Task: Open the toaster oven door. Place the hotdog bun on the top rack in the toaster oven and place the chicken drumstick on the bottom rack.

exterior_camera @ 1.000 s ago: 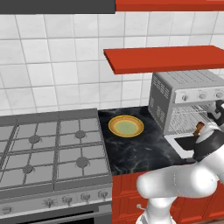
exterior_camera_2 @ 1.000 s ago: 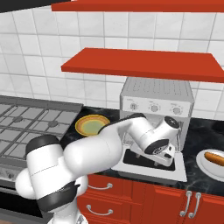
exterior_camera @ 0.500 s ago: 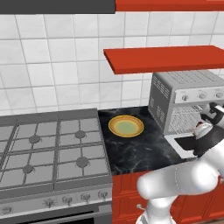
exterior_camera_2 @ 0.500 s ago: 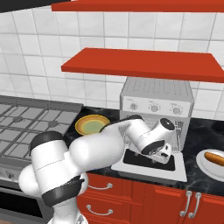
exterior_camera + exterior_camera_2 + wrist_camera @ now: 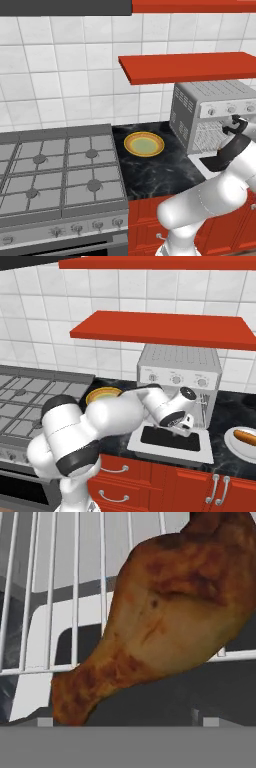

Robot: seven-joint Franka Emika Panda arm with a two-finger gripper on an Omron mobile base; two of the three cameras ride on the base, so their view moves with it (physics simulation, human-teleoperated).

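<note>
My claw stands wide, gripping nothing, with the drumstick (image 5: 165, 617) lying dead ahead on the rack (image 5: 50, 602), its bone end slanting down-left

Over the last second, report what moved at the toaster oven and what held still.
The arm's wrist has lifted a little and pushed further toward the cavity of the toaster oven, above the lowered toaster oven door. The chicken drumstick lies on a wire rack close before the hand camera; the jaws are wide open. Nothing was taken or released that I can see. The yellow plate and the hotdog bun stayed put.
</note>
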